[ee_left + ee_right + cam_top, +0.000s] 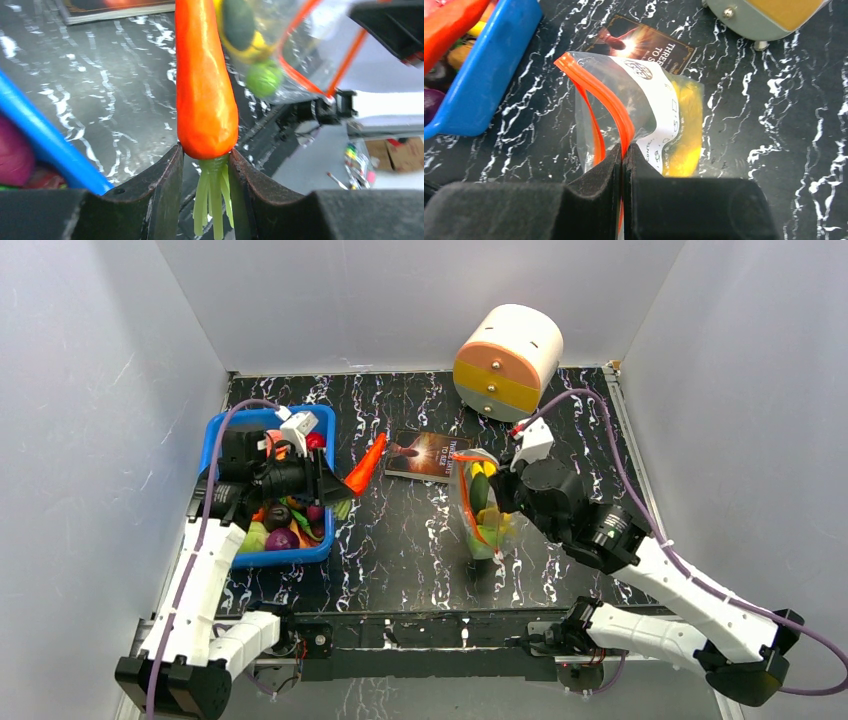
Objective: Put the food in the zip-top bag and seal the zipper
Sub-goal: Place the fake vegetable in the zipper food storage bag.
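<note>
Pinching carrot [205, 90] by its leafy end in left end effector [206, 165], long axis aimed back and slightly right; clamping zipper [596, 87] in right end effector [623, 160], pressed together.

Pictured: white-shelled left arm [195, 580] and right arm [690, 585], black at joints and jaws, each strung with a purple cable [580, 391].

The book [649, 42] cover reads "THREE DAYS TO SEE". The bag's white label [664, 107] carries a round logo and small print, both unreadable.
</note>
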`<state>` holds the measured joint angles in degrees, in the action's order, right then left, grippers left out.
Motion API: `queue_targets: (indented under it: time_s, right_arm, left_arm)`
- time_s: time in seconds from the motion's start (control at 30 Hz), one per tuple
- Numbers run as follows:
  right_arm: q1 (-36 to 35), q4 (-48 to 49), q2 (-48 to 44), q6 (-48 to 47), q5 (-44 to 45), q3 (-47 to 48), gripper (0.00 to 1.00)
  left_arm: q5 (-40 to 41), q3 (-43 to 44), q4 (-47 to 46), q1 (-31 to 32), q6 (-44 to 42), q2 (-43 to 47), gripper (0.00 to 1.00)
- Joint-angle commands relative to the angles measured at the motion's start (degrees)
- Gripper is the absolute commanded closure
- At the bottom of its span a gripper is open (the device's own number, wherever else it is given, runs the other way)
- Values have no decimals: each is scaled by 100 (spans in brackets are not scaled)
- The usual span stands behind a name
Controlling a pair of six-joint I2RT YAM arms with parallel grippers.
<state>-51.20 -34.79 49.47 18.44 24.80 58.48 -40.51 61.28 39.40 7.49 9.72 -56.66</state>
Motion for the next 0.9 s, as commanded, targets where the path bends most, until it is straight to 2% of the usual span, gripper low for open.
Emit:
queue_targets:
  time_s: [0.0,0.17,0.5,0.87]
  right_arm:
    - [14,225,202,-641,399,462,100]
    - [14,426,509,-694,142,340,100]
    - [14,964,1078,-539,-453,299,100]
    - [14,1273,1474,-254,-585,515,100]
  left_arm:
    - [-1268,-137,-279,268,326,379,92]
    - [-1658,-475,-674,496,738,581,91]
    - [-1840,-1312,-1903,883,1954,806,91]
    - [-1606,-1519,-2217,1320,2286,638,91]
